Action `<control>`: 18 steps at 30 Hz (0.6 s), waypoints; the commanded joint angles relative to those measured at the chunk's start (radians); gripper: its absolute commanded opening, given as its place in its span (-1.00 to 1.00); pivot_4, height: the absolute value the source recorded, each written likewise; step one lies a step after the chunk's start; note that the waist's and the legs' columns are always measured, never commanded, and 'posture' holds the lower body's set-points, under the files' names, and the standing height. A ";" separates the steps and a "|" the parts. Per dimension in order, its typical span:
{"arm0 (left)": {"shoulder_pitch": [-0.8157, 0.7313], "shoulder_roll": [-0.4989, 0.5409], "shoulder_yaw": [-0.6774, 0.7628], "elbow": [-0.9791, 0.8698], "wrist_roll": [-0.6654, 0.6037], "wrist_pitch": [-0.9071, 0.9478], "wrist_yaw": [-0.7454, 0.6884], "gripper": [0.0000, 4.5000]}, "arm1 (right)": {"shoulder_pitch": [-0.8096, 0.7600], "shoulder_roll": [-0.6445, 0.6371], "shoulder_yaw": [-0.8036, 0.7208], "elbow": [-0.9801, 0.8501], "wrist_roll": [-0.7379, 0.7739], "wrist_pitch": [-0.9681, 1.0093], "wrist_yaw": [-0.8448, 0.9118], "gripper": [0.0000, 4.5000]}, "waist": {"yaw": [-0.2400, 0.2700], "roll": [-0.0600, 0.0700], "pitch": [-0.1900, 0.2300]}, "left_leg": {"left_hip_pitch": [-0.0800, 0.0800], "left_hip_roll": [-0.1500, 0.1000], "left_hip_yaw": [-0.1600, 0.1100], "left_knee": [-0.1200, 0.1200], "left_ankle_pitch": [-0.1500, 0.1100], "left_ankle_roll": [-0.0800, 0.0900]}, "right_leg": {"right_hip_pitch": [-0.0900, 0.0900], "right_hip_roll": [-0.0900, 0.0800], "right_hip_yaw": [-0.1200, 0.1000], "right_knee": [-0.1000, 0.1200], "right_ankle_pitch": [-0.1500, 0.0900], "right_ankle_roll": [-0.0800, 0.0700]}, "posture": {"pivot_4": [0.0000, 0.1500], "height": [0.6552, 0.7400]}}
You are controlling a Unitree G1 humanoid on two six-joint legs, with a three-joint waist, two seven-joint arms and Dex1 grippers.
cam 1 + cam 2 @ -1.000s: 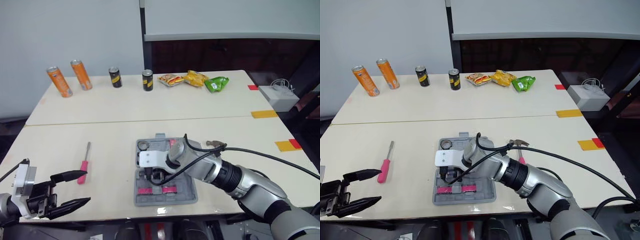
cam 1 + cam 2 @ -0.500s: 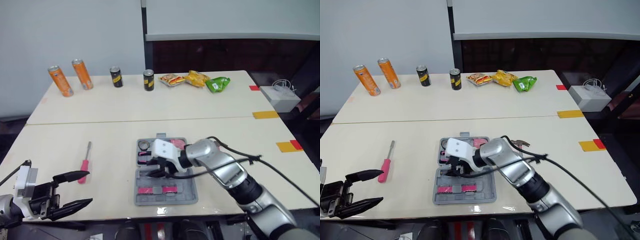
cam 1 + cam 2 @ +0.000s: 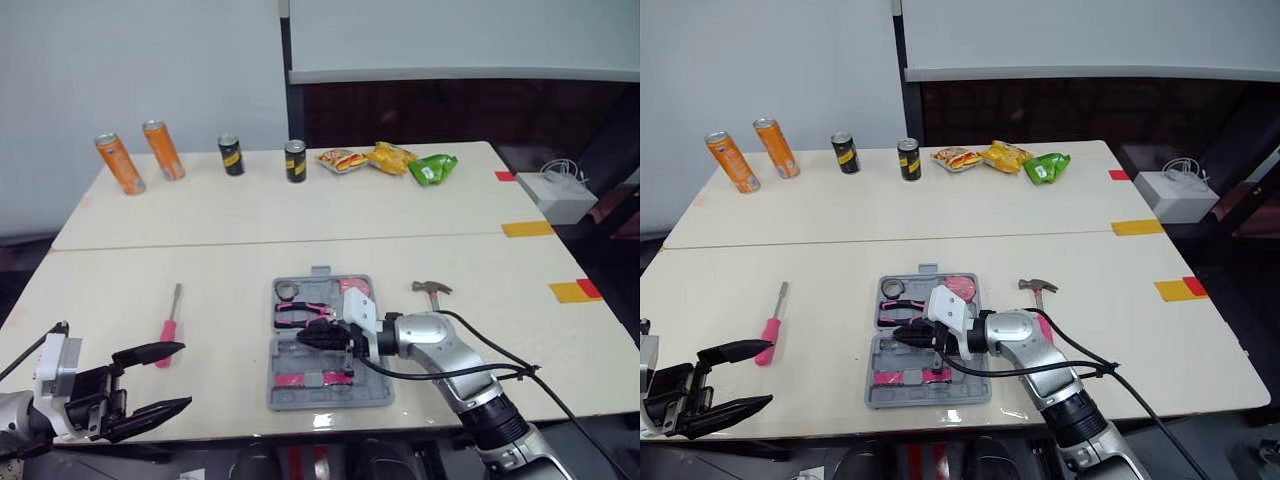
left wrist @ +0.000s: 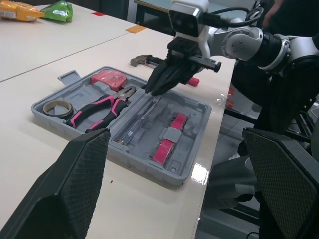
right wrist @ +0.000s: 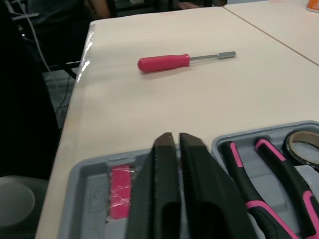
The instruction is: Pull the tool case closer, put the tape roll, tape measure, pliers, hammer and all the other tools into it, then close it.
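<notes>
Right pincer of mine hung clenched on nothing over the open case, just beside the pliers lying in it with the tape roll and tape measure. The hammer lay right of the case, the screwdriver well left of it, near my released left pincer.

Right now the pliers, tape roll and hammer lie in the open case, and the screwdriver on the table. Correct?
Not the hammer: the left eye view shows it on the table beside the case. The pliers and tape roll are inside; the screwdriver is on the table.
</notes>
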 commanded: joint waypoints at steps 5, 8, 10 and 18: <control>-0.006 0.000 -0.007 -0.021 -0.012 -0.002 0.003 1.00 | 0.006 0.005 0.026 0.072 -0.054 -0.087 -0.012 -0.98 | -0.001 0.000 0.000 | 0.000 0.000 0.000 0.000 0.000 0.000 | 0.000 0.000 0.000 0.000 0.000 0.000 | 1.00 1.00; -0.005 -0.002 -0.013 -0.020 -0.010 -0.006 0.004 1.00 | 0.008 0.006 0.035 0.091 -0.070 -0.096 -0.016 -0.98 | -0.001 0.000 0.000 | -0.001 0.000 0.000 0.000 0.000 0.000 | 0.000 0.000 0.000 0.000 0.000 0.000 | 1.00 1.00; -0.005 -0.001 -0.016 -0.019 -0.010 -0.008 0.005 1.00 | 0.002 0.009 0.038 0.114 -0.087 -0.106 -0.025 -0.98 | -0.001 0.000 0.000 | -0.001 0.000 0.000 0.000 0.000 0.000 | 0.000 0.000 0.000 0.000 0.000 0.000 | 1.00 1.00; -0.010 0.003 -0.025 -0.037 -0.015 0.003 0.028 1.00 | -0.022 0.018 0.035 0.229 -0.134 -0.129 -0.048 -0.98 | -0.001 0.000 0.000 | -0.002 0.000 0.000 0.000 0.000 0.000 | 0.000 0.000 0.000 0.000 0.000 0.000 | 1.00 1.00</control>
